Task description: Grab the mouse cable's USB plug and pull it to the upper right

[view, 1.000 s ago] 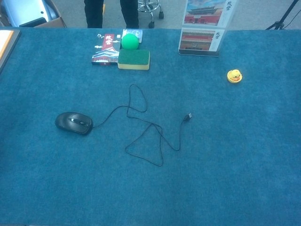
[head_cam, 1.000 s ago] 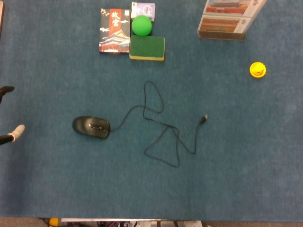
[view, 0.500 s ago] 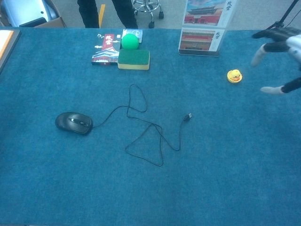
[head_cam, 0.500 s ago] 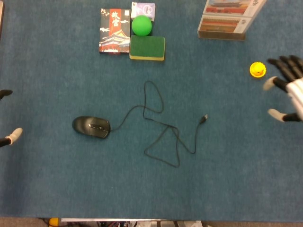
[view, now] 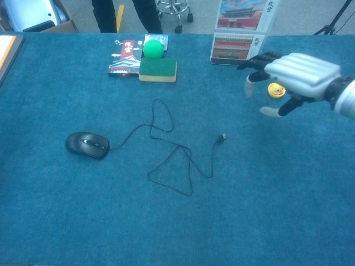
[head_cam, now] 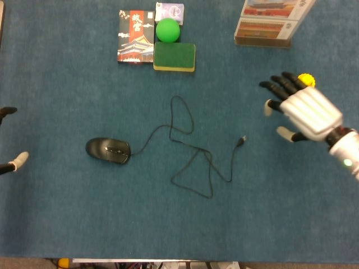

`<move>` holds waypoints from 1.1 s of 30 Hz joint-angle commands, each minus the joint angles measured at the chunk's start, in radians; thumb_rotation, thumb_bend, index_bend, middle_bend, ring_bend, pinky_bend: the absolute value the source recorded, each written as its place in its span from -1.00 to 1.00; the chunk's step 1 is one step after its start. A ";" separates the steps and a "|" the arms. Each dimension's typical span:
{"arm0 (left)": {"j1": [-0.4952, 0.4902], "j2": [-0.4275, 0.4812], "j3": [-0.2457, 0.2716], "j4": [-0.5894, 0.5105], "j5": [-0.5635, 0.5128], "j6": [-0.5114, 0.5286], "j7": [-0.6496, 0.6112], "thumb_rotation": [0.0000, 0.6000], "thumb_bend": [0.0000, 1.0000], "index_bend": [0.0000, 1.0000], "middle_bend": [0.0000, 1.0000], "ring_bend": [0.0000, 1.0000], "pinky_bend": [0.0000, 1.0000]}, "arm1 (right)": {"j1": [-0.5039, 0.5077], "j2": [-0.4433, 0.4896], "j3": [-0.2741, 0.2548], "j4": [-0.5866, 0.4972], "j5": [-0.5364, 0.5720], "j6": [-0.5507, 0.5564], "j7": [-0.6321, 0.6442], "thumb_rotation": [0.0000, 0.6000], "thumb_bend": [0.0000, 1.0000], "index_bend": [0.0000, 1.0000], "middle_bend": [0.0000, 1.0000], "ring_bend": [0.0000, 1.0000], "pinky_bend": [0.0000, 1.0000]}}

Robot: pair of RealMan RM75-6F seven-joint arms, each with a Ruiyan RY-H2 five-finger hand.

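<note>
Right white-backed robot hand (head_cam: 305, 112) hangs with fingers (head_cam: 276, 88) splayed, holding nothing, up-right of the small black USB plug (head_cam: 242, 139) lying on the blue bench (head_cam: 67, 213), so I'd drop low and pinch just the plug, not the thin black cable (head_cam: 190, 151).

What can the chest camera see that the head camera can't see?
Only the chest view shows the floor beyond the table, with a person's legs and a chair base. Only the head view shows the left hand, just its fingers at the left edge. Both show the open right hand, the mouse, its looping cable, the USB plug, the green ball and the sponge.
</note>
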 commanded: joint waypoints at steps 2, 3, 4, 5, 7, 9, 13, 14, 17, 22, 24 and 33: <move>0.001 -0.002 0.001 0.005 -0.004 -0.002 -0.004 1.00 -0.96 -0.50 -1.00 -1.00 -1.00 | 0.040 -0.038 -0.008 0.024 0.016 -0.043 -0.019 1.00 -0.43 -0.16 -0.79 -1.00 -0.92; 0.001 -0.002 0.000 0.005 -0.005 -0.003 -0.005 1.00 -0.95 -0.50 -1.00 -1.00 -1.00 | 0.048 -0.044 -0.010 0.027 0.018 -0.050 -0.021 1.00 -0.43 -0.16 -0.79 -1.00 -0.92; 0.001 -0.002 0.000 0.006 -0.006 -0.004 -0.006 1.00 -0.96 -0.50 -1.00 -1.00 -1.00 | 0.055 -0.050 -0.012 0.030 0.018 -0.057 -0.022 1.00 -0.43 -0.16 -0.79 -1.00 -0.92; 0.002 -0.002 0.000 0.006 -0.007 -0.004 -0.007 1.00 -0.95 -0.50 -1.00 -1.00 -1.00 | 0.065 -0.057 -0.016 0.035 0.019 -0.068 -0.026 1.00 -0.43 -0.16 -0.79 -1.00 -0.92; 0.003 -0.003 0.001 0.008 -0.008 -0.004 -0.009 1.00 -0.95 -0.50 -1.00 -1.00 -1.00 | 0.079 -0.068 -0.020 0.042 0.020 -0.081 -0.031 1.00 -0.43 -0.16 -0.79 -1.00 -0.92; 0.004 -0.006 0.002 0.011 -0.007 -0.002 -0.012 1.00 -0.96 -0.50 -1.00 -1.00 -1.00 | 0.094 -0.078 -0.027 0.048 0.024 -0.098 -0.039 1.00 -0.43 -0.16 -0.79 -1.00 -0.92; 0.005 -0.010 0.003 0.021 -0.007 -0.003 -0.022 1.00 -0.96 -0.50 -1.00 -1.00 -1.00 | 0.116 -0.092 -0.038 0.058 0.035 -0.119 -0.062 1.00 -0.43 -0.16 -0.79 -1.00 -0.95; 0.005 -0.011 0.003 0.022 -0.007 -0.003 -0.022 1.00 -0.96 -0.50 -1.00 -1.00 -1.00 | 0.121 -0.094 -0.040 0.059 0.038 -0.122 -0.067 1.00 -0.43 -0.16 -0.79 -1.00 -0.95; 0.006 -0.014 0.004 0.027 -0.008 -0.004 -0.028 1.00 -0.95 -0.50 -1.00 -1.00 -1.00 | 0.134 -0.105 -0.049 0.068 0.052 -0.130 -0.089 1.00 -0.43 -0.16 -0.79 -1.00 -0.96; 0.007 -0.018 0.006 0.035 -0.005 -0.003 -0.035 1.00 -0.96 -0.50 -1.00 -1.00 -1.00 | 0.152 -0.128 -0.062 0.087 0.072 -0.140 -0.124 1.00 -0.43 -0.16 -0.80 -1.00 -0.97; 0.008 -0.019 0.006 0.037 -0.006 -0.004 -0.036 1.00 -0.96 -0.50 -1.00 -1.00 -1.00 | 0.160 -0.142 -0.066 0.097 0.079 -0.144 -0.132 1.00 -0.43 -0.16 -0.80 -1.00 -0.97; 0.011 -0.025 0.008 0.053 -0.010 -0.006 -0.054 1.00 -0.96 -0.50 -1.00 -1.00 -1.00 | 0.192 -0.188 -0.080 0.142 0.105 -0.163 -0.147 1.00 -0.43 -0.16 -0.81 -1.00 -0.98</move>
